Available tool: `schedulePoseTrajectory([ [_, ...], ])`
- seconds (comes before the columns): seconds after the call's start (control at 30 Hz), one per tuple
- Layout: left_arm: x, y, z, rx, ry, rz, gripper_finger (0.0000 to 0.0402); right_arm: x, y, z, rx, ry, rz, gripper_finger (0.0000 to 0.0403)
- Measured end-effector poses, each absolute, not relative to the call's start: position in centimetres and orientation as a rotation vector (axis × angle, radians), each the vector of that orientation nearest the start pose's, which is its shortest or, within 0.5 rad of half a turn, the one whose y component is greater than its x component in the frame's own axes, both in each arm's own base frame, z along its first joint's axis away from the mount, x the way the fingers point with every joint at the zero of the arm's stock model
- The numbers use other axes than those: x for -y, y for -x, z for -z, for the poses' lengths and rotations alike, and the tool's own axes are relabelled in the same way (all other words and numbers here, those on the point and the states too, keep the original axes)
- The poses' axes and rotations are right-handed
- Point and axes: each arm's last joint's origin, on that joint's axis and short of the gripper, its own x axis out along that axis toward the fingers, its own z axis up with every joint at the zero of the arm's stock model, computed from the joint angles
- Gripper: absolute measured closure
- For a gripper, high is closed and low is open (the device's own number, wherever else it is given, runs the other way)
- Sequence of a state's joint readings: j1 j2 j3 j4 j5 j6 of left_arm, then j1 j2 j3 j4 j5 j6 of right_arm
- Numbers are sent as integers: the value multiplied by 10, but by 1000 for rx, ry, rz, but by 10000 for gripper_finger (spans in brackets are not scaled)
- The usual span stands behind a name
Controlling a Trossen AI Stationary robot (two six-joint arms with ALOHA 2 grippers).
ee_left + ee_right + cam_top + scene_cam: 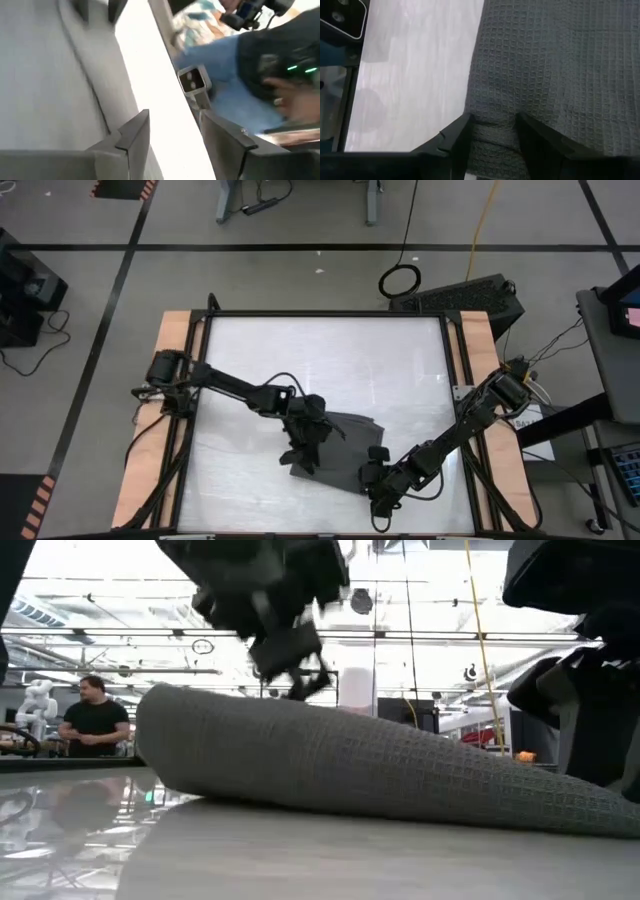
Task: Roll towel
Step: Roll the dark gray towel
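Note:
The dark grey towel (345, 435) lies on the white table (300, 350) at its near middle. In the low view the towel (350, 760) is a loose roll, thick at one end and tapering toward the other. My left gripper (295, 670) hangs open just above the thick end, clear of it, and nothing is between its fingers in the left wrist view (175, 125). My right gripper (378, 485) is at the towel's near right end, its fingers part open over the cloth (492, 122). My right gripper is not pinching the bunched fold at the towel's end (492, 137) between its two fingers. The fingers slant down from the table's near right side. The rest of the towel (555, 65) lies on the table beyond the fingers.
Wooden side rails (178, 340) and a black frame border the table. Bare white surface lies far and left of the towel. A person (95, 715) stands in the room beyond the table. Another person in blue (225, 65) shows past the table edge.

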State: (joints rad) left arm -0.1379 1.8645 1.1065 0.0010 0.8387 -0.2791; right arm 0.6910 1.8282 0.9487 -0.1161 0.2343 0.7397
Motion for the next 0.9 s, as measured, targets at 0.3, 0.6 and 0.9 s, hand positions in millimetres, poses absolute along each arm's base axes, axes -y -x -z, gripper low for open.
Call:
schedulePoseTrajectory([
  [0.3,117,-339,-198,-796,33,928,224,-211,-268,-127,-985,-238,-55,254],
  [0.6,141,-334,-173,-855,-286,749,223,-209,-269,-126,-985,-245,-53,255],
  [0.9,138,-338,-155,-916,-389,624,223,-210,-270,-127,-979,-253,-56,255],
])
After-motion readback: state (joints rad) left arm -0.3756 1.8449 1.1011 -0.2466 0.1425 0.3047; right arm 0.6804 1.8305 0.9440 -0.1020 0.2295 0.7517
